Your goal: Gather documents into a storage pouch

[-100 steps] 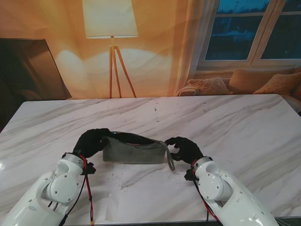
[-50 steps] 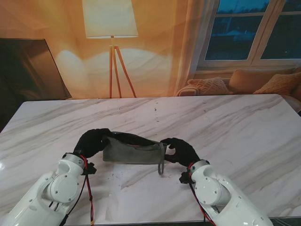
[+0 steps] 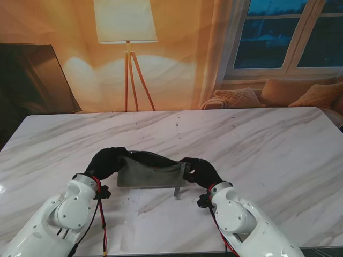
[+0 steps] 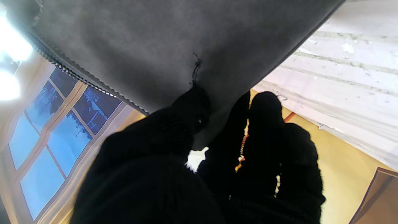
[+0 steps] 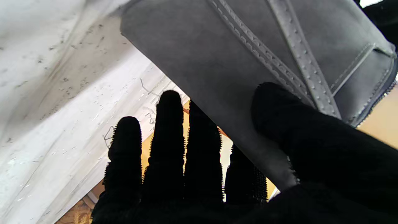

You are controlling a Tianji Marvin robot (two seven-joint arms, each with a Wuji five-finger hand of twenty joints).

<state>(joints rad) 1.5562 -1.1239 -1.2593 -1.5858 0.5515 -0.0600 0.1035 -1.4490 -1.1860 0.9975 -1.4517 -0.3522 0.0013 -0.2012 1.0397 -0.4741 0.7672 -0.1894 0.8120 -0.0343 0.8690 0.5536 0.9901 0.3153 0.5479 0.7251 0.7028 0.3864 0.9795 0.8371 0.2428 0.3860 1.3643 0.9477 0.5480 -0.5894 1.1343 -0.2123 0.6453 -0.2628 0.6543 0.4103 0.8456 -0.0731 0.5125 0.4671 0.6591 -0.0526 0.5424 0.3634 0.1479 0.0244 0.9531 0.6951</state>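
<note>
Grey zip pouch [image 3: 151, 172] held upright on marble table [image 3: 268, 144], between both hands, near robot. Left hand [image 3: 107, 160] clamped on left end, fingers [image 4: 174, 124] pinching fabric. Right hand [image 3: 199, 170] closing on right end: thumb [image 5: 279, 105] on front face, 4 fingers behind. Strap [image 3: 179, 182] hanging at right end.

The backdrop is a printed home living room. In it, a floor lamp [image 3: 127, 32] glows against the far wall. A cushioned sofa [image 3: 278, 93] is pictured under a window [image 3: 289, 35], beyond a marble tabletop [image 3: 257, 144].
</note>
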